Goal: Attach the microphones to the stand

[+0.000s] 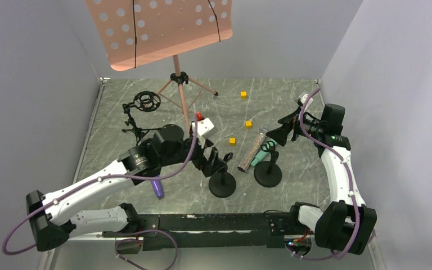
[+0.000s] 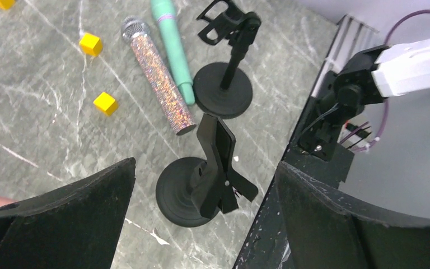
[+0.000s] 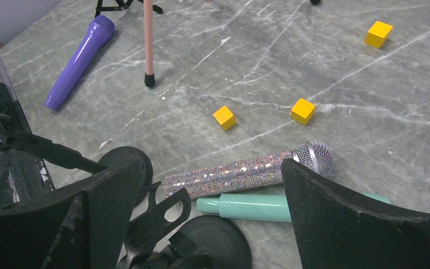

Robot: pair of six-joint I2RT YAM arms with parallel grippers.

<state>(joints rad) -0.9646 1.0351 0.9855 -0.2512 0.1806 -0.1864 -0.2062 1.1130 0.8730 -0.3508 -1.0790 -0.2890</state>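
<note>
Three microphones lie on the marbled table. The purple one (image 1: 157,188) (image 3: 78,61) rests under my left forearm. The glittery one (image 1: 252,149) (image 2: 158,79) (image 3: 241,174) and the mint one (image 1: 268,148) (image 2: 173,47) (image 3: 252,207) lie side by side. Two black round-base stands with empty clips stand close by: the nearer stand (image 1: 222,184) (image 2: 201,188) and the right stand (image 1: 268,173) (image 2: 224,84) (image 3: 218,244). My left gripper (image 1: 214,160) (image 2: 204,168) hovers open above the nearer stand's clip. The right gripper (image 1: 282,130) (image 3: 213,163) is open above the glittery and mint microphones, holding nothing.
A pink music stand (image 1: 163,28) on a tripod rises at the back. A black tripod stand with a ring mount (image 1: 146,102) is at back left. Yellow cubes (image 1: 232,141) (image 1: 248,124) (image 1: 243,94) are scattered mid-table. Grey walls close in the sides.
</note>
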